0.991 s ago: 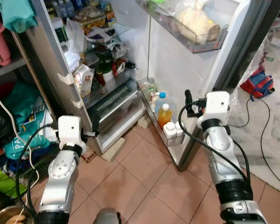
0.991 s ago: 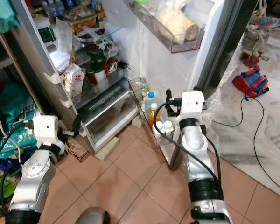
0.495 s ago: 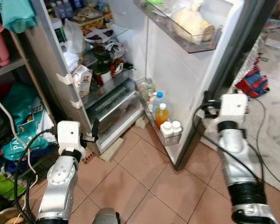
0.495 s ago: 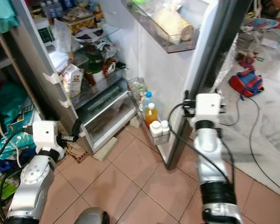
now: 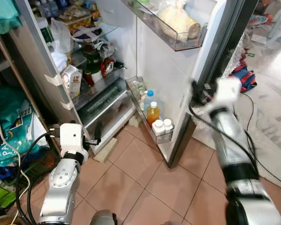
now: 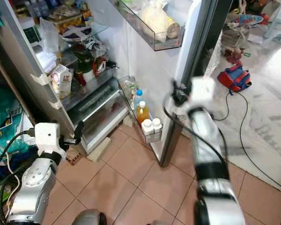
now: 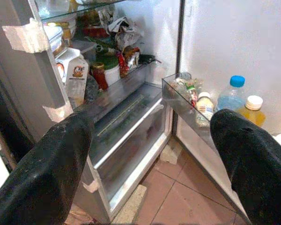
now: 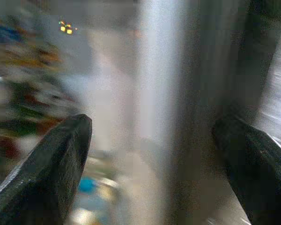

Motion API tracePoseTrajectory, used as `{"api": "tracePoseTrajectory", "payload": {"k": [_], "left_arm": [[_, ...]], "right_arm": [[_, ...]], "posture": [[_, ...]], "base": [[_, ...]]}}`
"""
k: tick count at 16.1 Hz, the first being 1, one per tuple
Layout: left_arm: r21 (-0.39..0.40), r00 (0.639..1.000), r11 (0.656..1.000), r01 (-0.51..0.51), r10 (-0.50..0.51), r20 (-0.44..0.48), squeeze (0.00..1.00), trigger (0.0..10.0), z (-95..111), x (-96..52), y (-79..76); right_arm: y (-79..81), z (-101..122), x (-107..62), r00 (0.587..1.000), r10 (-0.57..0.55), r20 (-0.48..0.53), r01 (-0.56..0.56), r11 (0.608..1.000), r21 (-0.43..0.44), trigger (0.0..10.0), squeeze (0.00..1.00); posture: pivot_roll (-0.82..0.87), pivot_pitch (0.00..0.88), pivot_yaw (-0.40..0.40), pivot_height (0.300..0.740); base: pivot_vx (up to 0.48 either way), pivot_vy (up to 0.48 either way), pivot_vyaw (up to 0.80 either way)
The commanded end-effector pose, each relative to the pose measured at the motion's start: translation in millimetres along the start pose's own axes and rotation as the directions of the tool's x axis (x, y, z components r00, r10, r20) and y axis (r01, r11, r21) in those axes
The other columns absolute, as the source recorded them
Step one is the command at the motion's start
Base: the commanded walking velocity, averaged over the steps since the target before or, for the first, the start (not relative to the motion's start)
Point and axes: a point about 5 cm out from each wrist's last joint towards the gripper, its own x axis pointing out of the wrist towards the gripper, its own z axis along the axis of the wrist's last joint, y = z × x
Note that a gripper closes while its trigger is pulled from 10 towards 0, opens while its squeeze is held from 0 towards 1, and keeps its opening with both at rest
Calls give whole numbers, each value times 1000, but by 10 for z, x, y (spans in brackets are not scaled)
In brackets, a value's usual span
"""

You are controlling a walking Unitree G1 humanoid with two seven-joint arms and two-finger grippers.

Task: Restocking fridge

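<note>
The fridge stands open, its door (image 5: pixel 178 79) swung right. The door's low shelf (image 5: pixel 165 137) holds a blue-capped water bottle (image 5: pixel 149 96), an orange juice bottle (image 5: pixel 153 114) and two white bottles (image 5: pixel 162 125). A milk carton (image 5: pixel 70 79) stands on an inner shelf above the clear drawer (image 5: pixel 105 105). My left gripper (image 5: pixel 96 132) hangs low before the drawer, open and empty, its fingers (image 7: pixel 61 154) wide apart. My right gripper (image 5: pixel 195 89), blurred, is open at the door's outer edge (image 8: pixel 159 93), which lies between its fingers (image 8: pixel 61 159).
An upper door shelf (image 5: pixel 178 44) carries a pale bag. A red and blue bag (image 5: pixel 241 77) and a black cable (image 5: pixel 253 126) lie on the floor to the right. Packed shelves (image 5: pixel 9 140) stand to the left. Tiled floor (image 5: pixel 136 178) lies before the fridge.
My right arm has moved up slightly at the door's outer edge. The view has shifted. The left arm has kept its place.
</note>
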Motion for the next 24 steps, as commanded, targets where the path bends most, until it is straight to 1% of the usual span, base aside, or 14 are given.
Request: {"api": "tracePoseTrajectory", "payload": {"k": [1,3,5,7,9,11,14,15,16,18,19,21,23,24], "left_arm": [[-2,1000,1000,2,-2,-6,0,10000,5,-14,6],[-1,1000,1000,1,-1,-10,0,10000,4,-21,0],[4,1000,1000,-3,3,-11,0,10000,-3,-39,18],[4,1000,1000,-4,4,-12,0,10000,-4,-41,22],[9,1000,1000,5,-5,-12,0,10000,-5,-18,12],[11,1000,1000,9,-9,-8,0,10000,5,1,9],[11,1000,1000,10,-10,-4,0,10000,11,11,10],[11,1000,1000,10,-10,-5,0,10000,6,14,11],[11,1000,1000,11,-10,-5,0,10000,5,16,10],[10,1000,1000,11,-11,-9,0,10000,-7,21,7],[9,1000,1000,10,-10,-10,0,10000,-9,21,5],[-8,999,1000,-20,19,-34,0,10000,-37,15,20],[-17,998,998,-53,52,-42,0,10000,-52,26,52],[-21,997,998,-58,57,-46,0,10000,-56,30,54]], "right_arm": [[80,15,56,997,73,-6,-72,996,49,10000,0],[289,32,132,974,226,10,-225,963,151,10000,0],[502,5,64,918,397,16,-388,887,251,10000,0],[576,-7,-3,882,470,22,-457,845,279,10000,0],[757,21,-171,773,632,58,-596,691,410,10000,0],[853,20,-371,664,745,65,-684,569,457,10000,0],[816,-120,-620,622,783,-20,-698,566,438,10000,0],[759,-227,-823,584,807,-89,-699,556,450,10000,0],[748,-238,-878,567,817,-102,-702,545,458,10000,0],[565,-448,-1227,432,860,-271,-748,510,424,10000,0],[544,-466,-1236,429,857,-285,-750,514,417,10000,0],[341,-577,-1188,457,793,-402,-732,592,337,10000,0],[105,-676,-1010,560,643,-522,-629,741,237,10000,0],[60,-692,-956,598,593,-539,-600,777,189,10000,0]], "posture": [[100,63,-25,740],[109,62,-30,740],[112,61,-33,740],[110,59,-32,740],[100,52,-26,740],[99,47,-23,740],[96,38,-20,740],[93,33,-20,740],[93,33,-20,740],[85,21,-16,740],[85,21,-16,740],[82,15,-14,740],[81,10,-16,740],[80,8,-17,740]], "base": [[0,0,0],[0,0,0],[0,0,0],[0,0,0],[0,0,0],[0,0,0],[0,0,0],[0,0,0],[0,0,0],[0,0,0],[0,0,0],[0,0,0],[0,0,0],[0,0,0]]}}
